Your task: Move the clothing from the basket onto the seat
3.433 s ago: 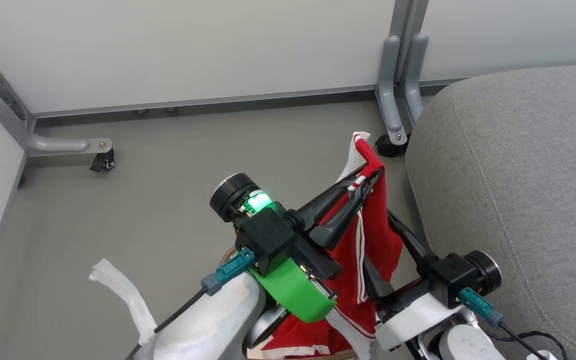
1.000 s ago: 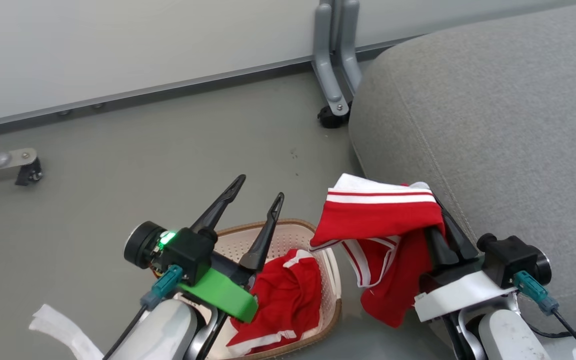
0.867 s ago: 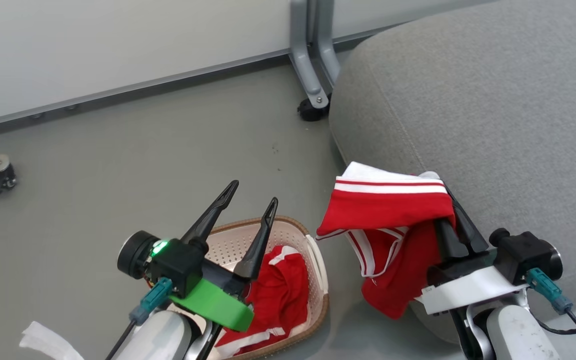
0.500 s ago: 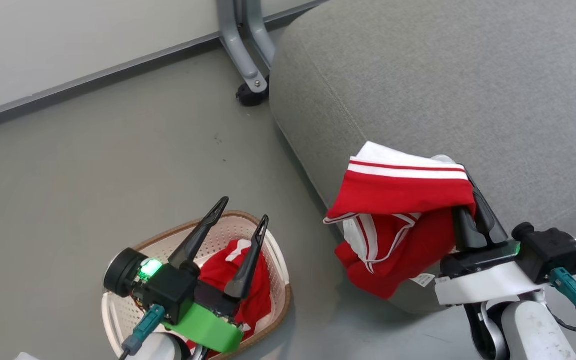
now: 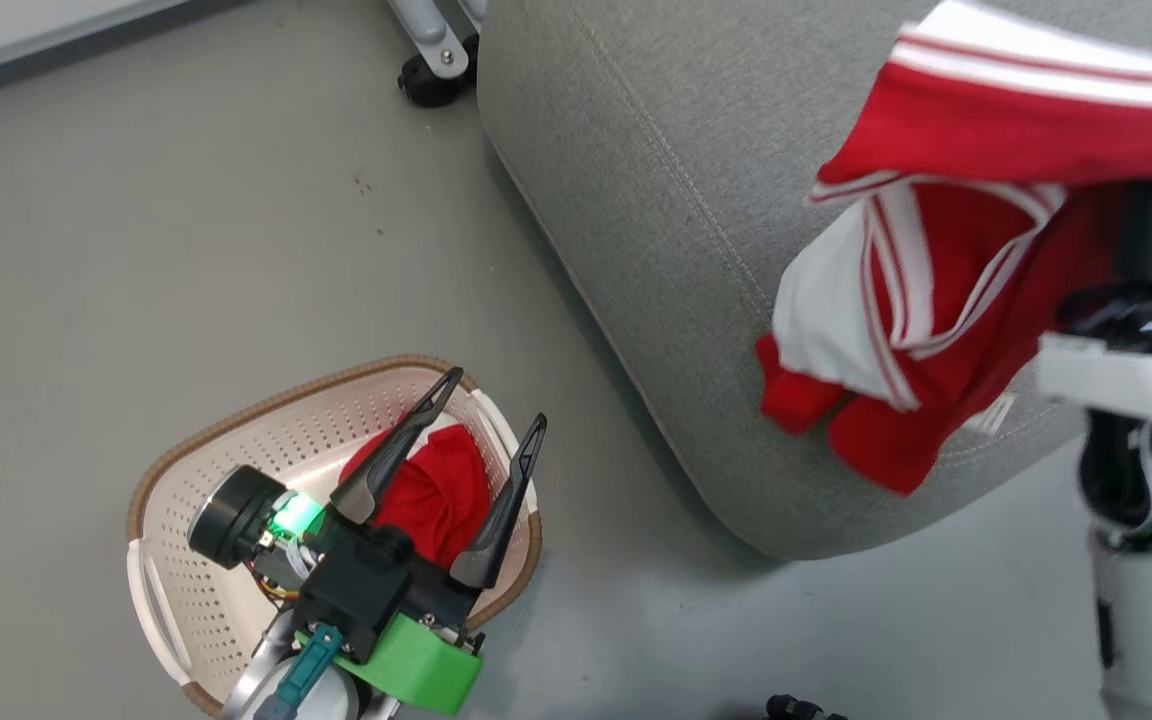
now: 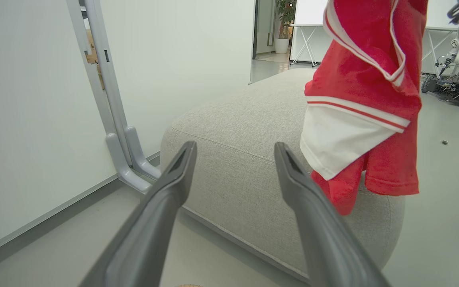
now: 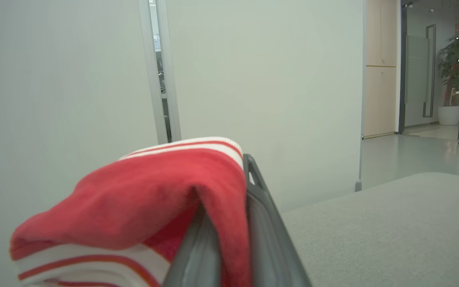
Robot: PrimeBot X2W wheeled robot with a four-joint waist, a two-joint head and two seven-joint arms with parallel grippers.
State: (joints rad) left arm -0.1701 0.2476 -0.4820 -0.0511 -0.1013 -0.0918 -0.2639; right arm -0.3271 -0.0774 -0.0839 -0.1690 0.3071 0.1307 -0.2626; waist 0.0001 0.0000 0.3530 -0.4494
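Head view: soft red garment with white panels [image 5: 936, 280] now above the corner of the rounded light-grey fabric seat [image 5: 656, 200], half a second ago beside its edge
Right gripper [image 7: 235, 179]: narrow, pinching that garment
Left gripper [image 5: 496, 398]: wide, empty, over the cream perforated plastic basket [image 5: 236, 470]
In basket: second red garment [image 5: 436, 490], so half done at best
Hidden: right jaw ends under cloth; seat contact unclear
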